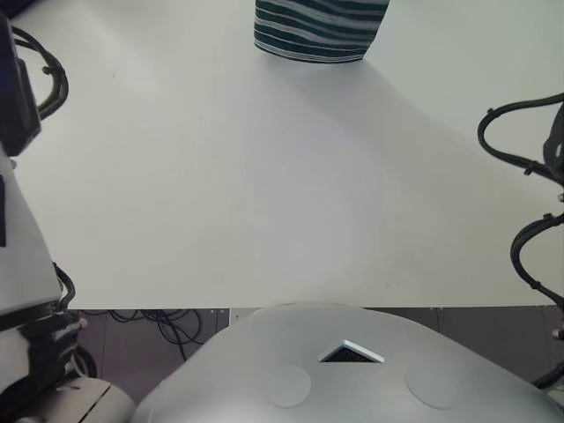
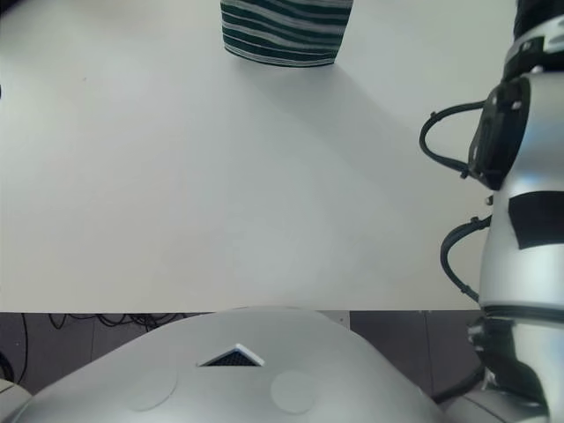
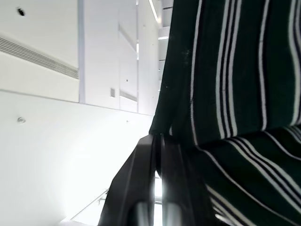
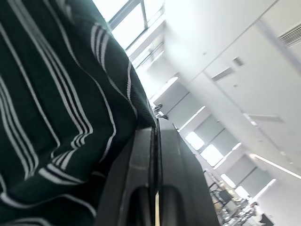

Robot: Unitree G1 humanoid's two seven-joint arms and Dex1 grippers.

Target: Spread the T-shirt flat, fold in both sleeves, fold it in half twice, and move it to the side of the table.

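Observation:
The T-shirt (image 1: 322, 31), dark green with white stripes, hangs over the far middle of the white table (image 1: 264, 194), and its lower hem touches or nearly touches the tabletop. In the left wrist view my left gripper (image 3: 157, 139) is shut on an edge of the T-shirt (image 3: 235, 94), its dark fingers (image 3: 141, 179) pressed together. My right gripper (image 4: 154, 129) is likewise shut on the striped T-shirt (image 4: 56, 108) in the right wrist view, held up with the ceiling behind it.
My left arm (image 1: 18, 176) stands at the table's left side and my right arm (image 2: 524, 220) at its right side, both raised. The table's front edge (image 1: 264, 307) runs close to me, with cables (image 1: 167, 322) on the floor beneath.

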